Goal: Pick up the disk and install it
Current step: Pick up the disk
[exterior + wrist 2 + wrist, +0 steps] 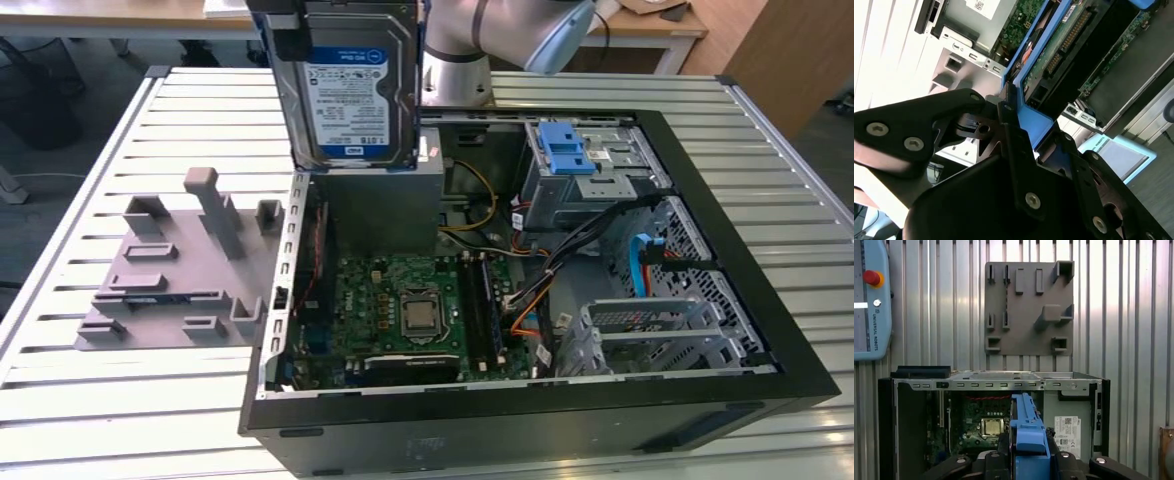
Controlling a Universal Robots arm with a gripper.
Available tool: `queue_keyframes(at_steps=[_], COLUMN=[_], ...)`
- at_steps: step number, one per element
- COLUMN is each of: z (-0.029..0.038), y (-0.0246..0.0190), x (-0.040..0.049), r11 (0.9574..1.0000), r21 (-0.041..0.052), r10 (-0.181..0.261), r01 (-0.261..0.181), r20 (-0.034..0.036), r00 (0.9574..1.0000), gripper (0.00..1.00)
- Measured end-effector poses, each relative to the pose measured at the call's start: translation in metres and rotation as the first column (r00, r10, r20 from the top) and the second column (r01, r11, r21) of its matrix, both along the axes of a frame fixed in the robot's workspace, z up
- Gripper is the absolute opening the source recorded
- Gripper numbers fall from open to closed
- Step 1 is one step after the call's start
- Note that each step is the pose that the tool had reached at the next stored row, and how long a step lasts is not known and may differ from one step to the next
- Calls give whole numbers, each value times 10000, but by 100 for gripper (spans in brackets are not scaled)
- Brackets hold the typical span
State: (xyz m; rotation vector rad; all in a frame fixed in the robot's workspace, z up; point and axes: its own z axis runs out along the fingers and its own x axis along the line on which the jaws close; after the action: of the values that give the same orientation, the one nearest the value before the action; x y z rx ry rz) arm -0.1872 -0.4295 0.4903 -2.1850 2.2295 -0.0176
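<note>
The disk (pixel 350 85), a silver hard drive with a blue-and-white label in a blue carrier frame, hangs upright in the air above the back corner of the open computer case (pixel 747 300) on the exterior view's left. My gripper (pixel 1019 120) is shut on the carrier's blue edge, its black fingers (pixel 1006 125) pressed against the plastic. In the second wrist view the disk (pixel 1054 55) shows its green circuit board side. In the first wrist view the blue carrier (pixel 1028 432) stands edge-on between the gripper (pixel 1026 460) fingers, over the case interior.
Inside the case are the motherboard (pixel 414 310), a grey power-supply box (pixel 380 205) and a grey drive cage topped by a blue bracket (pixel 567 150). A grey fixture plate (pixel 174 270) lies on the slatted table beside the case. A teach pendant (pixel 871 300) rests farther off.
</note>
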Motion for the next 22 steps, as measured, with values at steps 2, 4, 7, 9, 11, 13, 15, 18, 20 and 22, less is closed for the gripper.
queue_keyframes(at_steps=[2, 4, 7, 9, 11, 13, 15, 18, 20, 22], z=[0, 0, 0, 0, 0, 0, 0, 0, 0, 0], y=[-5, -9, -15, -19, -24, -29, -34, -42, -48, -53], x=[33, 64, 109, 140, 173, 205, 237, 287, 320, 352], r11=[10000, 10000, 10000, 10000, 10000, 10000, 10000, 10000, 10000, 10000], r21=[0, 0, -1, 0, 0, 0, 0, 0, 0, -1], r10=[0, 0, 1, 0, 0, 1, 1, 0, 0, 0], r01=[0, 0, -1, 0, 0, -1, -1, 0, 0, 0], r20=[0, 0, 0, 0, 0, 0, 0, 0, 0, -1], r00=[10000, 10000, 10000, 10000, 10000, 10000, 10000, 10000, 10000, 10000], gripper=[36, 36, 36, 36, 36, 36, 36, 36, 36, 36])
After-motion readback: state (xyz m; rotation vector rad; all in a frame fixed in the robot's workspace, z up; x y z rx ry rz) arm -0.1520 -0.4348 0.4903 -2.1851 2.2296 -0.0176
